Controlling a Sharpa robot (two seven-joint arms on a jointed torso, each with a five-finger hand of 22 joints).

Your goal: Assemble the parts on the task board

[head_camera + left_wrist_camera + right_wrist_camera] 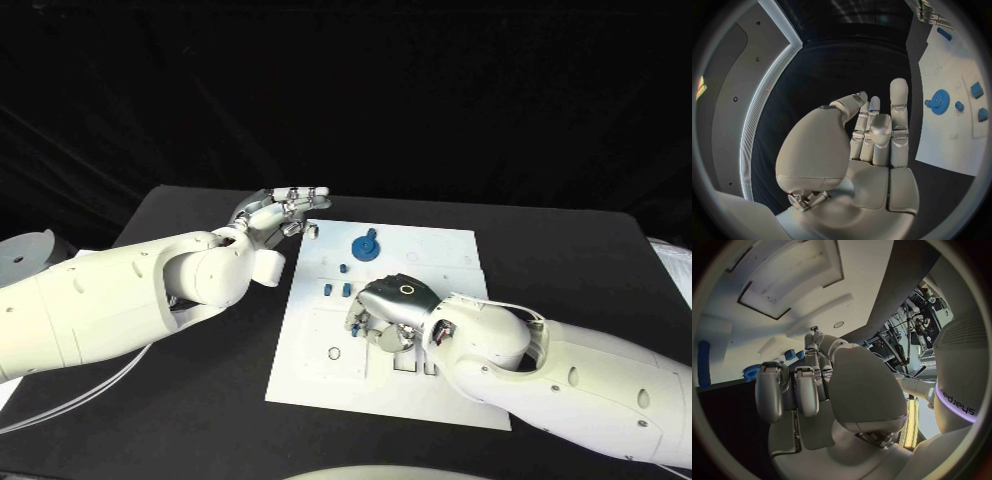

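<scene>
The right hand (pixel 392 305), silver and many-fingered, is hovering palm-down over the middle of the flat white rectangular task board (pixel 433 250), which is lying at the centre of the black table (pixel 577 240). Its fingers (pixel 770 390) are curling downward toward the board, and they are pinching a small blue part. To do this step well, the hand probably needs to come straight down with the small part, keeping the wrist level so the piece seats squarely and does not tip in its slot.

The left hand (pixel 281 212) is waiting just off the board's far left corner, its fingers (pixel 898 100) stretched out to the right and grasping nothing.

The round blue toothed gear (pixel 366 245) is sitting on the far part of the board, apart from both hands. Several small blue block-shaped parts (pixel 336 289) are standing just beside the right hand, between it and the board's left edge.
</scene>
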